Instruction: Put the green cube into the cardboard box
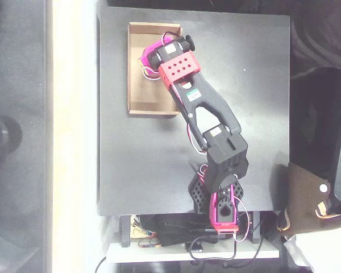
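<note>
Over the cardboard box (137, 91) at the upper left of the black table (256, 114), the gripper (148, 57) hangs inside the box outline — its magenta tip sits near the upper middle of the tray. Arm (207, 108) reaches diagonally from its base at the table's lower edge. Fingers are hidden under the wrist from above, so can't tell if they're spread or pinching. Green cube — can't make it out, possibly under the gripper.

cardboard box (137, 91) | shallow, tan, table's upper-left | cube possibly hidden
</note>
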